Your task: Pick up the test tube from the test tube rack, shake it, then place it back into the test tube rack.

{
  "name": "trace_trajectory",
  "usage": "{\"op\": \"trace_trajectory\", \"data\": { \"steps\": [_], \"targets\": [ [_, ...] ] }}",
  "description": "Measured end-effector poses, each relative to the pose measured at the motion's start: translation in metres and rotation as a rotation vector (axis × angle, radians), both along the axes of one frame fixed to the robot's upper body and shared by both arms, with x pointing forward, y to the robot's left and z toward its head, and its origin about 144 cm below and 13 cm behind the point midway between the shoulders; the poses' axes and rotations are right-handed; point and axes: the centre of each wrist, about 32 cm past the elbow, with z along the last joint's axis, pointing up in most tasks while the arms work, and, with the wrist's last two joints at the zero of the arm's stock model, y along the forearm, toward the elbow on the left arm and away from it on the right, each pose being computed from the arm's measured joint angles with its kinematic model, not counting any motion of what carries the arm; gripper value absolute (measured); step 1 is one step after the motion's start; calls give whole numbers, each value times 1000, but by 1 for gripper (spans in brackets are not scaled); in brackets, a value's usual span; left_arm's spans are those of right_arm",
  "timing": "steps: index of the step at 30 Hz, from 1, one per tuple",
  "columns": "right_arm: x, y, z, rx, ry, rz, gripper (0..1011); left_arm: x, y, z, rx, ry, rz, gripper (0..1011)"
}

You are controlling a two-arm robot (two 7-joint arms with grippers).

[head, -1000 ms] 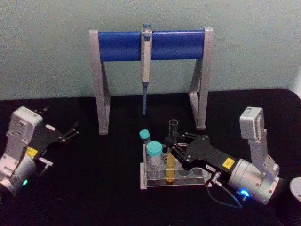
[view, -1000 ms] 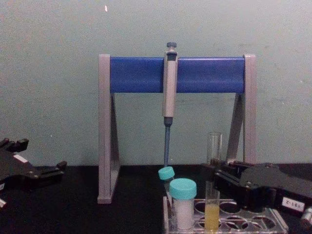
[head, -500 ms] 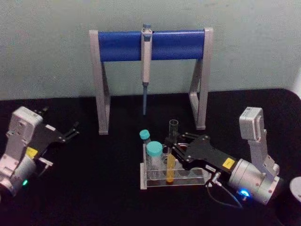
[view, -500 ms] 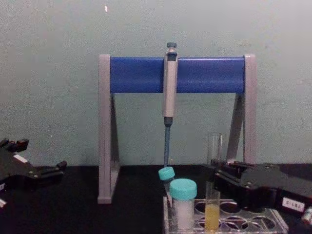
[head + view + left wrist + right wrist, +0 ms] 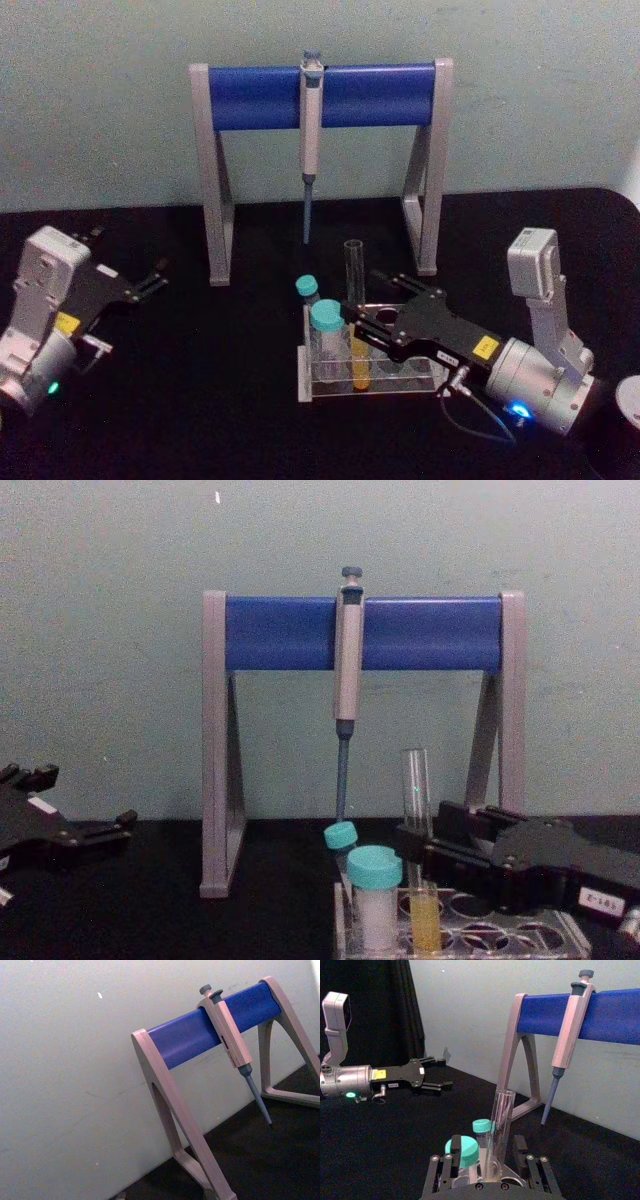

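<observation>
Letting go of the test tube (image 5: 354,300), your right gripper (image 5: 362,331) has opened its fingers around the glass since half a second ago; the tube, bottom still in the test tube rack (image 5: 312,388), has shifted left. Backing away comes next, you may judge. Count: one tube, two teal-capped vials (image 5: 326,328), one pipette (image 5: 310,140). Left gripper (image 5: 150,283) parked at left, fingers spread.

No legible text, brand or number. The right gripper (image 5: 352,326) carries a yellow sticker (image 5: 486,347) on its housing and a white label (image 5: 599,901) with dark characters too small to read. The left gripper (image 5: 158,277) bears a yellow sticker (image 5: 66,322) in the head view and a yellow label (image 5: 378,1074) in the right wrist view, both unreadable.
</observation>
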Motion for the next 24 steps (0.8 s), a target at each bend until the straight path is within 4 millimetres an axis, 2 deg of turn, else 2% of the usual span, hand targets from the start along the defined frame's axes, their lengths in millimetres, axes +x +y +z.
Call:
{"op": "trace_trajectory", "data": {
  "steps": [7, 13, 24],
  "targets": [
    [0, 0, 0, 1, -1, 0, 861, 0, 0, 0, 0, 0, 0, 1001],
    [0, 0, 0, 2, -1, 1, 1000, 0, 0, 0, 0, 0, 0, 1001],
    [-1, -1, 4, 15, -33, 3, 1000, 0, 0, 0, 0, 0, 0, 1001]
  ]
}}
